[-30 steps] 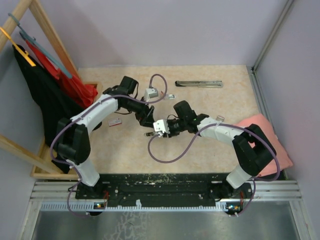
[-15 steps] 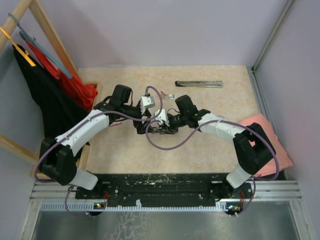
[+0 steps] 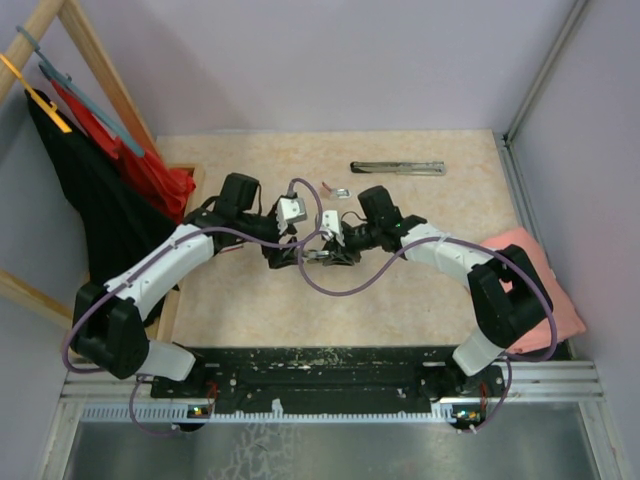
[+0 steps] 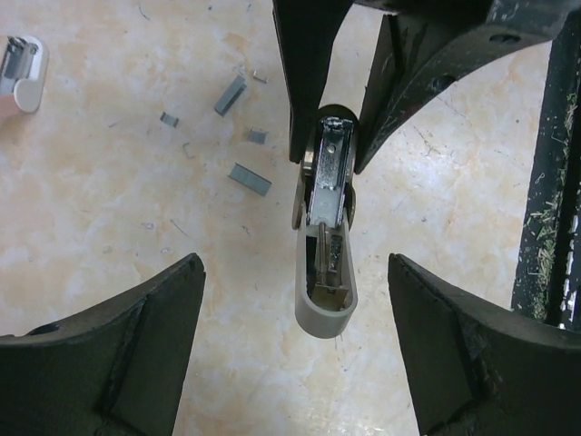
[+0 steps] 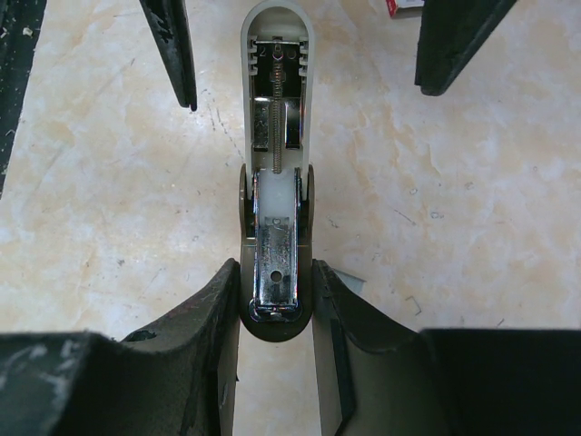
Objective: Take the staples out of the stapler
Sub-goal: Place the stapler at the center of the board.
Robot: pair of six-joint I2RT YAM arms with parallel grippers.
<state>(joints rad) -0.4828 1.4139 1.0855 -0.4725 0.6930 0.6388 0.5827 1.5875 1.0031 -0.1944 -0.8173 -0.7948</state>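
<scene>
**Gaping wide, with strips lying loose alongside**

Looking at a small grey stapler hinging wide open, its rounded plastic lid stretching out in line with the chrome channel, spring showing inside, base end being clamped. Finding staples lying flat on the table near it: a few short dull-grey strips, scattered apart.

We see our right tool clamped on the chrome end of the opened stapler. Its grey half stretches away over the beige counter, ending between the widely spread left tool. A red box peeks in at the top edge.
</scene>
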